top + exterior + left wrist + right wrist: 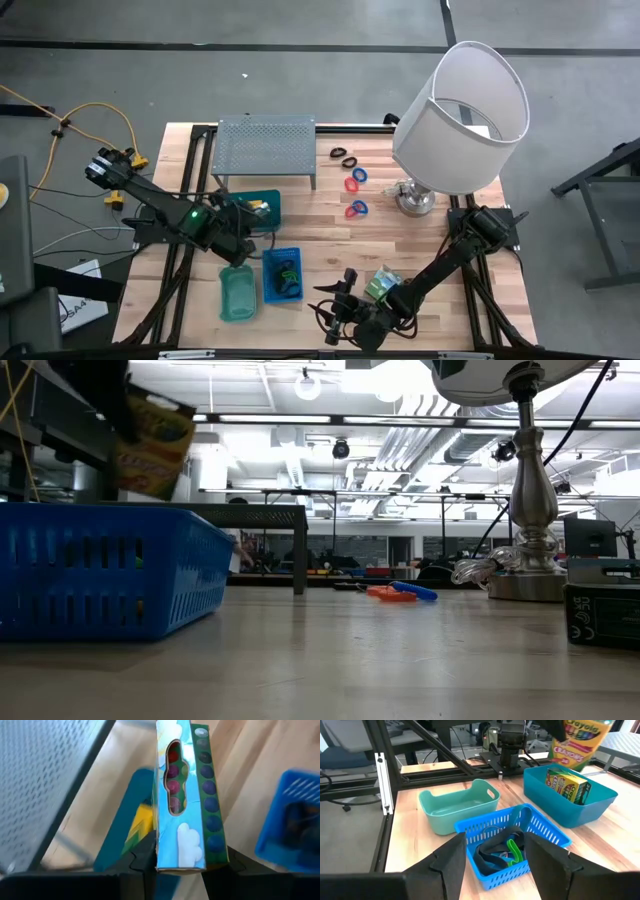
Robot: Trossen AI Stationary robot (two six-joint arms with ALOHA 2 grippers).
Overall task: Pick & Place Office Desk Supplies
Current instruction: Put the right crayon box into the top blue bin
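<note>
— Where is your left pincer, and what does it hold?

— It is clamped on a crayon box, one dark finger on each broad side at the box's near end. In my left wrist view the box's long axis runs straight away from the pincer, with its cut-out window and the row of coloured dots facing the camera. In the right wrist view the same crayon box hangs in the air above the teal bin, tilted, and a second crayon packet lies inside that bin, leaning against its wall.

— And in the high view?

— My left pincer sits over the teal bin, just in front of the grey perforated rack.

— Your right pincer?

— It stands wide and holds nothing, near the table's front edge, facing the blue basket. The basket holds black bands and a green piece, tangled. Beside it is a pale green tray.

— Anything else loose on the table?

— Red and blue rings and another pair lie flat near the lamp, with black loops farther back. A yellow-green packet lies by my right arm.
</note>
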